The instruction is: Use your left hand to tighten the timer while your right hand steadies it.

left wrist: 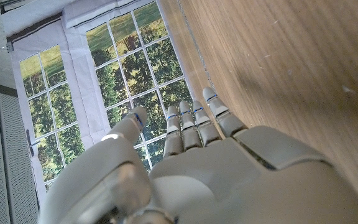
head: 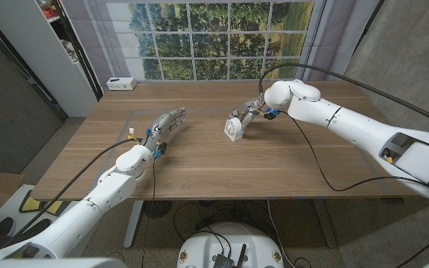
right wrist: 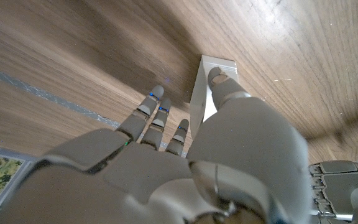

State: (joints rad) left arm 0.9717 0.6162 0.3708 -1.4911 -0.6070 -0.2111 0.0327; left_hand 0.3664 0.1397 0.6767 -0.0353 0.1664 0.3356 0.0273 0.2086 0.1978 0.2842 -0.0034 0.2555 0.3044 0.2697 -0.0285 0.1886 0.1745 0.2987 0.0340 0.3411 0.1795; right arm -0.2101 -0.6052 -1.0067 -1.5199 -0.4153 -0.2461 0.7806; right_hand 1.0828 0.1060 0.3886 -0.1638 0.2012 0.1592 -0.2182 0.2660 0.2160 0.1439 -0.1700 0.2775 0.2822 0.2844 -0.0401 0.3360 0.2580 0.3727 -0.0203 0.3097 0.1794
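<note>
Timer work is at its first step, it seems: the small white wedge-shaped plastic timer [head: 233, 129] stands on the brown wooden table [head: 222, 167] near the middle, a little to the robot's right. The right hand [head: 249, 115] comes down on it from behind; in the right wrist view the thumb [right wrist: 224, 87] lies on the white body and the other fingers [right wrist: 157, 112] reach beside it, probably to keep it from sliding. How firm this hold is, one cannot tell. The left hand [head: 161, 129] hovers well apart, fingers straight and spread, holding nothing, likely waiting until the timer is steady.
</note>
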